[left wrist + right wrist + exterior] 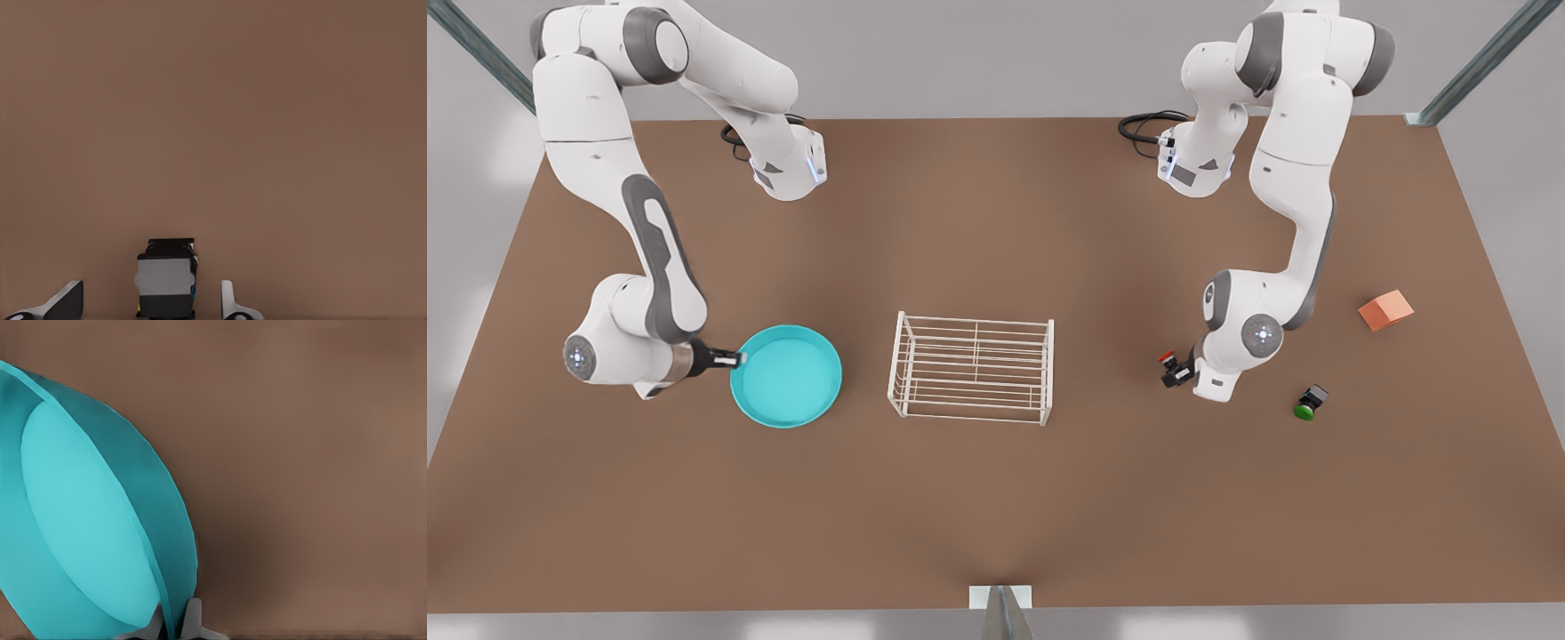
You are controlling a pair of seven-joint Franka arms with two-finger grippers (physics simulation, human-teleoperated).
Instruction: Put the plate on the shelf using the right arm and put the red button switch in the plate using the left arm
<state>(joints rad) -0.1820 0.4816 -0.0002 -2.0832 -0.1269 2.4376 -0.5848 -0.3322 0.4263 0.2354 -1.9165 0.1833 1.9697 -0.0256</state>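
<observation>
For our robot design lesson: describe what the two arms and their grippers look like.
Both arms are glossy white with dark grey joint bands, round caps with a glowing blue dot, and black cables at the bases. The left gripper and right gripper are small, with pale grey fingers.

In the right wrist view the plate (93,520) runs off the frame's edge, so part of its round outline is lost, and the right gripper (175,623) shows only the tips of two fingers (193,620) either side of the rim. In the left wrist view the left gripper (152,301) is cut off too, and the red button switch (167,279) between its fingers hides its cap. The front view's green-capped switch (1310,403) is too small for detail.
</observation>
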